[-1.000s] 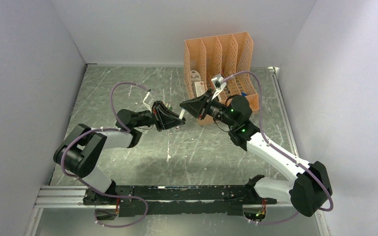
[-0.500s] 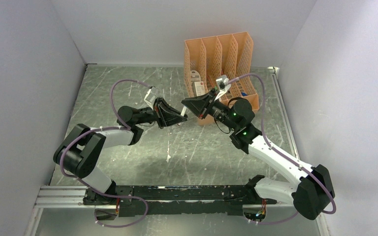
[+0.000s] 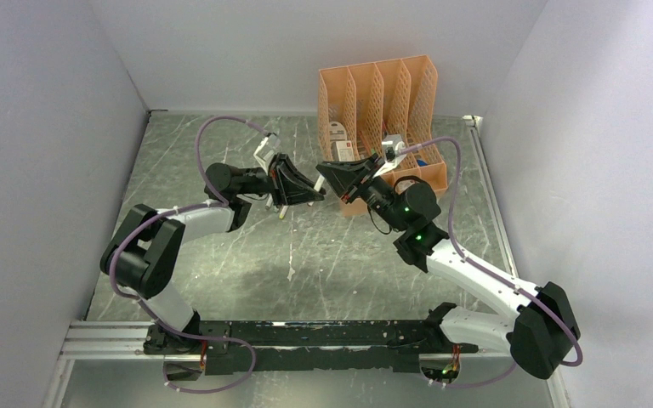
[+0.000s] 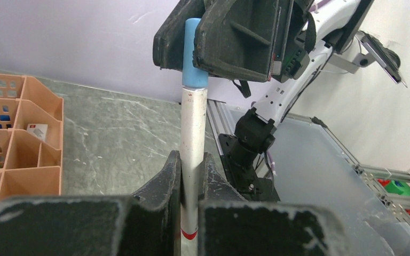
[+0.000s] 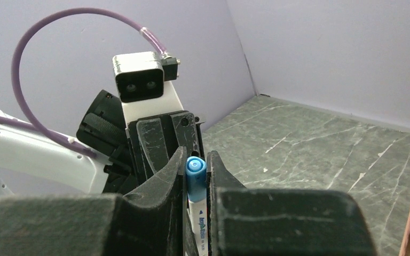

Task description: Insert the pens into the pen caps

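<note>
Because the tip of the white pen [image 4: 193, 128] is hidden inside the blue cap [image 4: 194, 53], I cannot tell its colour. My left tool [image 4: 191, 160] is clenched on this pen, which points to 12 o'clock in the left wrist view, above the bench [image 4: 112, 144]. My right tool [image 5: 196, 160] is grasping the blue cap.

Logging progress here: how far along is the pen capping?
Done: no finished pen shows. In hand: left pincer grips a white pen, right pincer grips a blue cap set on its tip. Left: whether it's fully seated can't be told; other pens lie on the table.
</note>
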